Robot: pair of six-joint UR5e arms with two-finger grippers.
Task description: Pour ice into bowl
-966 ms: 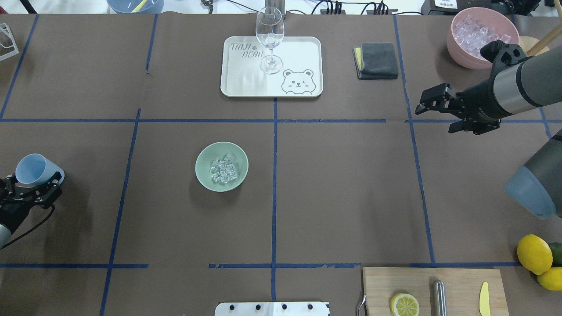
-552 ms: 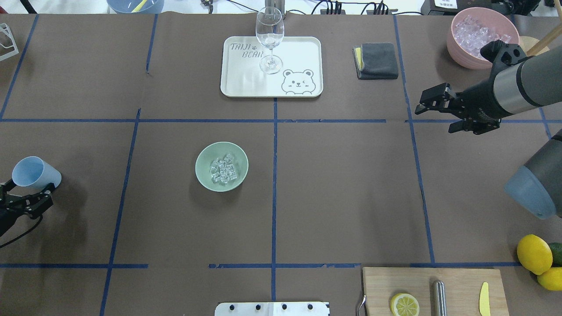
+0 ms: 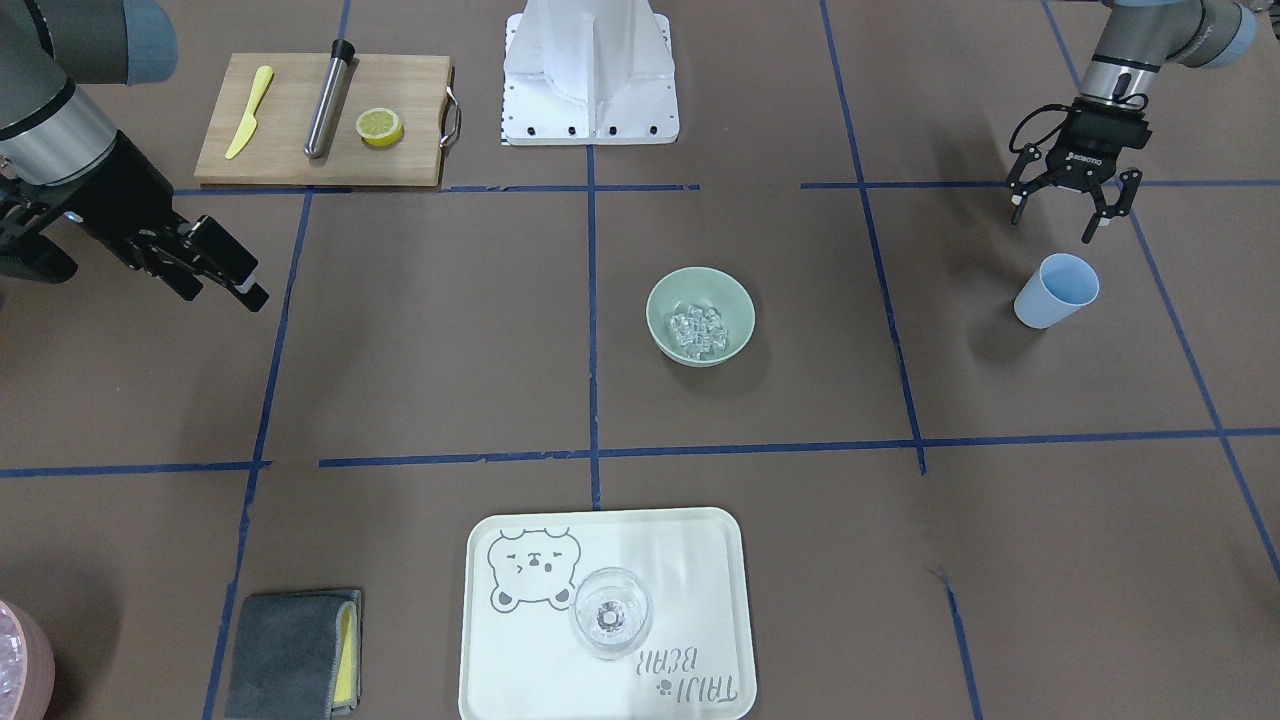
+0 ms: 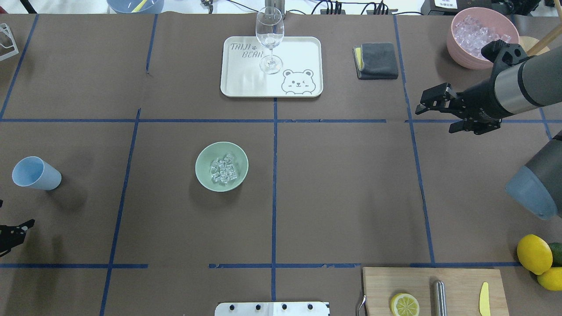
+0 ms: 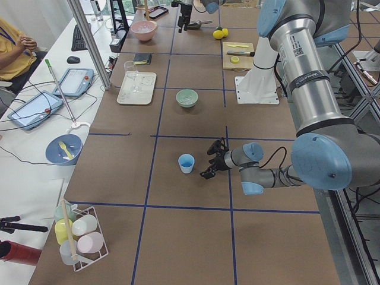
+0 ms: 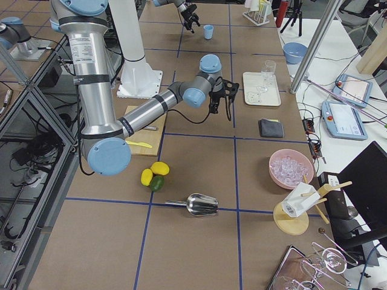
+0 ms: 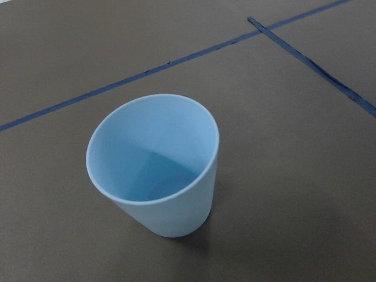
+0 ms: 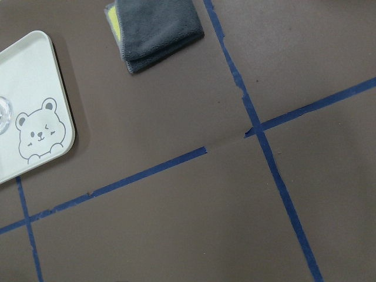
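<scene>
The pale sage-green bowl (image 4: 203,174) (image 3: 733,312) stands left of the table's middle with a handful of clear ice (image 4: 223,170) (image 3: 698,330) in it. A light blue cup (image 4: 36,174) (image 3: 1055,291) (image 7: 154,164) stands upright and empty at the table's left end. My left gripper (image 3: 1060,215) (image 4: 13,230) is open and empty, apart from the cup on the robot's side. My right gripper (image 4: 435,117) (image 3: 225,295) is open and empty, hovering over the table's right part, far from the bowl.
A pink bowl of ice (image 4: 456,44) sits at the far right. A white tray (image 4: 298,52) holds a wine glass (image 4: 269,39). A grey cloth (image 4: 376,60) lies beside it. A cutting board (image 4: 456,281) with a lemon half, and lemons (image 4: 534,253), sit near right.
My left gripper has let go of the blue cup and drawn back toward the robot. The cup stays on the table. The right arm has not moved.
</scene>
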